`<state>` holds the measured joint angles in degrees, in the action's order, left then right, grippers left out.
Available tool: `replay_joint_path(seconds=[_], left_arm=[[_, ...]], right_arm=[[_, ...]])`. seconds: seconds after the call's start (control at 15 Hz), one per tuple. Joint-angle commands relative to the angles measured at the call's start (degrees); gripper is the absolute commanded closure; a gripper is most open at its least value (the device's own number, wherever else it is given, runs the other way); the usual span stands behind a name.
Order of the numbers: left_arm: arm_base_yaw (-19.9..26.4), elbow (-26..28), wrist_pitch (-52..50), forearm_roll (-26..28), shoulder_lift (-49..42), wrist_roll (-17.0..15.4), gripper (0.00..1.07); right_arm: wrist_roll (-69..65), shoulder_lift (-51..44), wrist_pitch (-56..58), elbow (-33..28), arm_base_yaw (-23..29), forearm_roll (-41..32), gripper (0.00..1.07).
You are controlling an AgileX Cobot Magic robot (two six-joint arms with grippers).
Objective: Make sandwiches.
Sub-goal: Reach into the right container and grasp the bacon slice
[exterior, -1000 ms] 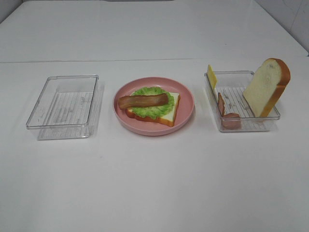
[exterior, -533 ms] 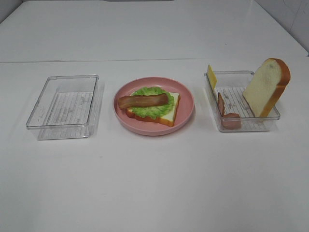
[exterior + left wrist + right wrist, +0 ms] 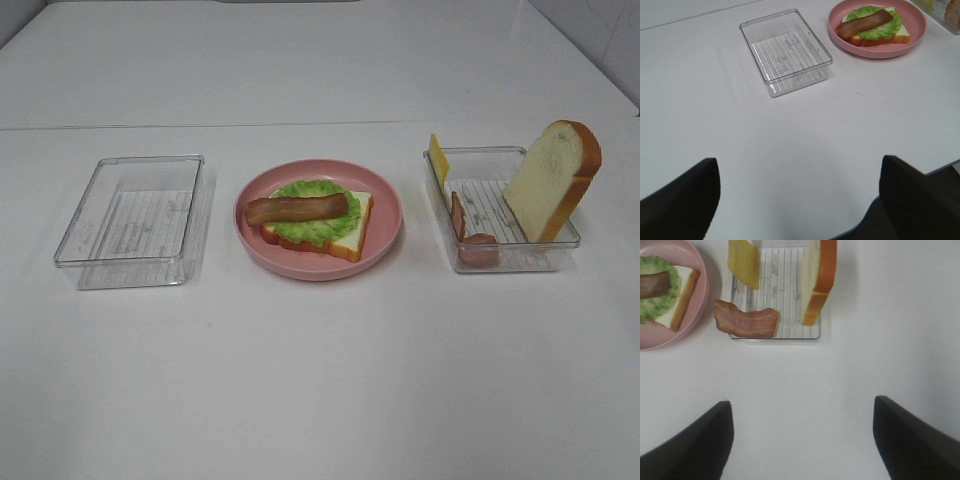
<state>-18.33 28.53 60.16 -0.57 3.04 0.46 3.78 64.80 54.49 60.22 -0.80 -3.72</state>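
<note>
Two pincers spread, empty: left pincer (image 3: pixel 800 159), right pincer (image 3: pixel 802 400) | sandwich (image 3: pixel 315 222) half-built on pink plate (image 3: pixel 392 222) | bread slice (image 3: pixel 552 180), cheese (image 3: pixel 438 158), bacon (image 3: pixel 476 246) in tray (image 3: pixel 522 258) right of plate | right pincer nearer, facing tray

Open table (image 3: pixel 320 380) before plate (image 3: pixel 388 214), upright bread (image 3: pixel 548 182)

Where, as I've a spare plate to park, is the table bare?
Bare: the table in front of and behind the left tray, pink plate and right tray; the left tray's inside too. Crowded: the right tray, holding cheese, bacon and bread slice.
</note>
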Motion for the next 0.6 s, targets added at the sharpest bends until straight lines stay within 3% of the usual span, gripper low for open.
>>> replay_joint_path(seconds=[0.07,0.6], left_arm=[[-0.06,0.00,-0.23,0.57,-3.67,0.11,0.25],[-0.06,0.00,-0.23,0.57,-4.81,0.11,0.25]], right_arm=[[5.50,7.91,2.41,5.04,-0.40,-5.16,0.34],[12.55,25.15,4.24,13.58,-0.29,-14.44,0.37]])
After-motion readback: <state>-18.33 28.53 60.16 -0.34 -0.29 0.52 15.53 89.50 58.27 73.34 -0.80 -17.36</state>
